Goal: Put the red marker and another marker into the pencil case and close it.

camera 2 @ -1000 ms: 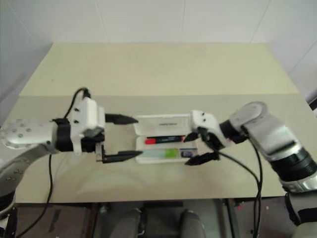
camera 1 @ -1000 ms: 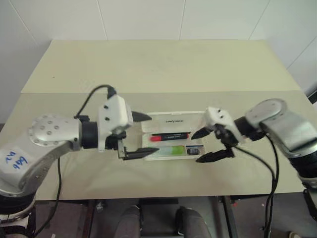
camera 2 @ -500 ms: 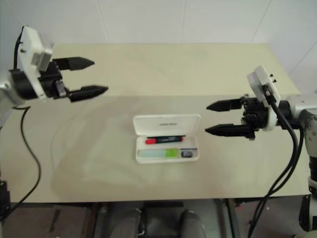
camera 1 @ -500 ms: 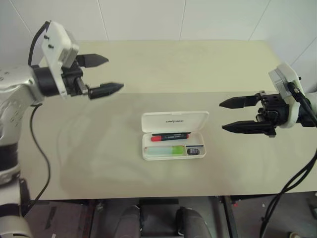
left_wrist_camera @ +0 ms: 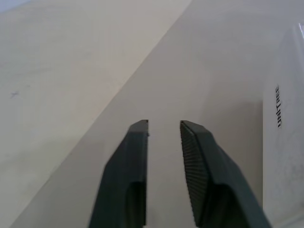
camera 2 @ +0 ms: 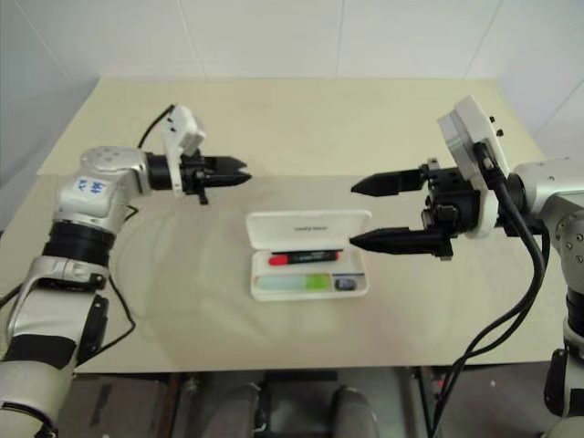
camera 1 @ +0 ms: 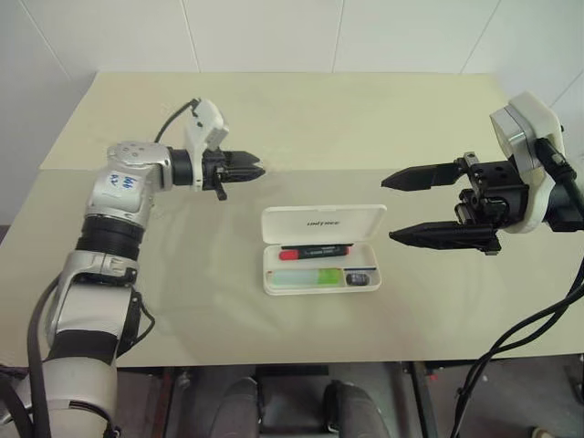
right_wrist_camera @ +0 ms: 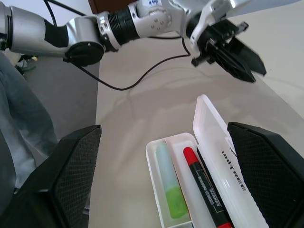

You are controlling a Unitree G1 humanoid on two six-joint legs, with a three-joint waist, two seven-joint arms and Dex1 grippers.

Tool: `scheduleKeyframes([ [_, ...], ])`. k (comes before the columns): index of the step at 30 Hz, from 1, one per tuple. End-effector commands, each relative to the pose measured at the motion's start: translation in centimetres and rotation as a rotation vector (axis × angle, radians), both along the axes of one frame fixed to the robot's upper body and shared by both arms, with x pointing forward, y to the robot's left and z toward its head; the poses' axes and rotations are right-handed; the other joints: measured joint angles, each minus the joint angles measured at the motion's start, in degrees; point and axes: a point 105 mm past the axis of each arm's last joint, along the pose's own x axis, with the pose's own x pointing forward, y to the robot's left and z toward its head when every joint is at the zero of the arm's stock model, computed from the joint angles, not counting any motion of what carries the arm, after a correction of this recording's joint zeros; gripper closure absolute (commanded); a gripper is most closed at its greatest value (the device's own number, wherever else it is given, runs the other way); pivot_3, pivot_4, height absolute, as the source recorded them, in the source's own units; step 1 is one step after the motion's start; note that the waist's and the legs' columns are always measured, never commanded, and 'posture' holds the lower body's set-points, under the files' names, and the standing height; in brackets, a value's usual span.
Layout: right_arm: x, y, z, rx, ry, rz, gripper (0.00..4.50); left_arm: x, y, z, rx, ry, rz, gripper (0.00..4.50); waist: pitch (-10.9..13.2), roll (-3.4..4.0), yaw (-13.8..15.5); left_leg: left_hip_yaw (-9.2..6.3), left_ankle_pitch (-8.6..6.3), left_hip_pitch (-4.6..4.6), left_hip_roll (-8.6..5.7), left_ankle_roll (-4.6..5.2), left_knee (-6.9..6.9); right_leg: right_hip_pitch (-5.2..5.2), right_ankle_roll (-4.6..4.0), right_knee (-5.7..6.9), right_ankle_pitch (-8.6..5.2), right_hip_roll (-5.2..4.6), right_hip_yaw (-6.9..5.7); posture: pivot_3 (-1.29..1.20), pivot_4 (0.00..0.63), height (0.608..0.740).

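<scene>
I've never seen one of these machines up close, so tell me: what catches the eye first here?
Probably the white pencil case lying open in the middle of the beige table, with the red marker and a lime-green marker already inside. Two black-fingered grippers hang above the table on either side of it: the left gripper nearly closed and empty, the right gripper spread wide.

A bare test room, likely a lab: a plain beige table [camera 1: 301,119] stands against white panelled walls [camera 1: 265,36].
</scene>
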Motion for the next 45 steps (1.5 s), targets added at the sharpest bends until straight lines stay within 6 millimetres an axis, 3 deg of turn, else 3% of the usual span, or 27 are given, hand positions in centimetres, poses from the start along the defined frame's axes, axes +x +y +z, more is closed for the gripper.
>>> scheduleKeyframes([
  [1,-0.3,-0.3,1.2,-0.009,-0.055,-0.046,0.00,-0.1,-0.2,1.8,-0.009,-0.065,-0.027,4.49,0.0,0.00,0.0,0.00,0.00,0.00,0.00,0.00,0.02,0.00,0.00,0.02,0.00,0.00,0.00,0.00,0.150,0.740],
  [4,1.5,-1.0,0.5,-0.063,-0.053,-0.172,0.00,-0.3,-0.4,1.7,-0.007,-0.060,-0.042,4.49,0.0,0.00,0.0,-0.01,-0.01,0.00,0.00,0.01,0.08,0.00,0.00,0.06,0.00,-0.02,0.00,0.00,0.150,0.740],
  [8,2.1,-1.5,-0.1,-0.102,-0.061,-0.214,0.00,-0.6,-0.8,1.2,0.017,-0.061,-0.060,4.49,0.0,0.00,0.1,-0.01,-0.01,-0.01,0.00,0.02,0.08,0.00,0.00,0.05,0.00,-0.02,0.00,0.00,0.150,0.740],
  [16,3.0,-2.1,-0.1,-0.126,-0.066,-0.267,0.00,-5.1,-3.1,-0.3,0.061,-0.026,-0.283,4.49,0.0,0.00,0.1,-0.03,-0.01,-0.03,0.02,0.02,0.16,0.00,0.00,0.12,0.00,-0.01,0.00,0.00,0.150,0.740],
  [26,2.9,-2.6,0.6,-0.120,-0.095,-0.246,0.00,-7.8,-4.2,-1.3,0.066,-0.004,-0.347,4.49,0.0,0.01,0.2,-0.05,-0.02,-0.04,0.01,0.04,0.18,0.02,0.00,0.10,0.00,-0.02,0.01,0.00,0.150,0.740],
  [31,2.9,-2.6,0.5,-0.130,-0.097,-0.246,0.00,-9.3,-4.1,-4.7,0.188,0.017,-0.349,4.49,0.0,0.02,0.1,-0.07,-0.02,-0.04,0.02,0.04,0.15,0.03,0.00,0.08,0.00,-0.02,0.02,0.00,0.150,0.740],
  [36,2.9,-2.7,0.3,-0.139,-0.094,-0.247,0.00,-9.4,-4.5,-7.2,0.252,0.011,-0.288,4.49,0.0,0.02,0.2,-0.09,-0.03,-0.03,0.02,0.05,0.20,0.05,-0.01,0.10,0.00,-0.03,0.01,0.00,0.150,0.740],
  [41,2.9,-2.4,-0.1,-0.153,-0.090,-0.241,0.00,-9.2,-4.5,-11.4,0.381,-0.009,-0.208,4.49,-0.1,0.06,0.4,-0.11,-0.05,-0.03,0.02,0.07,0.20,0.08,-0.01,0.07,0.00,-0.03,0.00,0.00,0.150,0.740],
  [45,3.1,-2.1,-0.3,-0.163,-0.091,-0.230,0.00,-8.9,-5.1,-10.8,0.301,-0.006,-0.161,4.49,-0.2,0.19,0.5,-0.15,-0.13,0.23,0.01,0.15,0.36,0.39,-0.01,-0.09,0.00,-0.07,-0.02,0.00,0.150,0.740],
])
